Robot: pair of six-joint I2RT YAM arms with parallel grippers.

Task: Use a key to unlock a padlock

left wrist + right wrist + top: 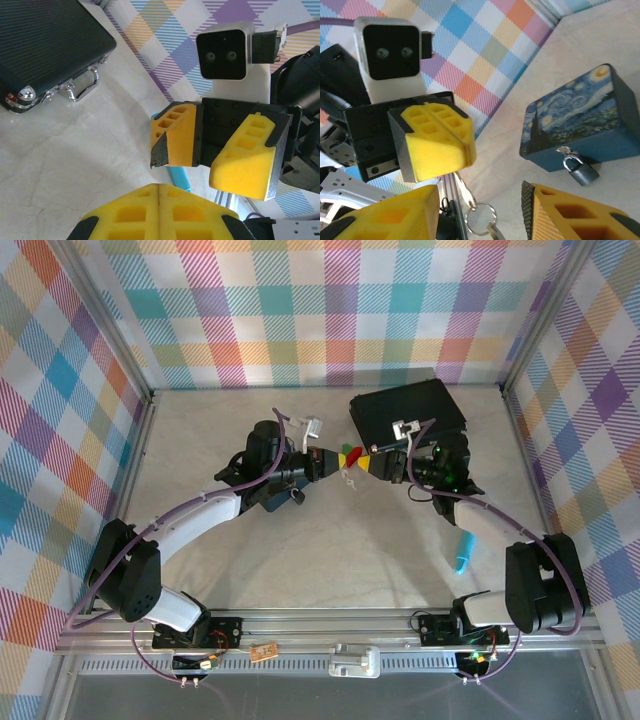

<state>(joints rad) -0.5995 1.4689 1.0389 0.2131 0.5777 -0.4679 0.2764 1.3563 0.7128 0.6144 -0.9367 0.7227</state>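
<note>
Key (464,192) is clamped in closed left gripper (159,192); right gripper (197,170) is held apart. Padlock (581,169) is hung on blue tin (575,120).

Black case (405,410), starry tin (575,120), cyan pen (462,552)

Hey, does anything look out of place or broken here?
Nothing looks damaged. The slim grey metal key dangles from the shut left gripper, apart from the tiny dark padlock hanging on the blue starry-painting tin.

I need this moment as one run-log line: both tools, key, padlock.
left tool shut on key | right tool open, facing it | padlock on blue tin clasp, shackle closed
</note>
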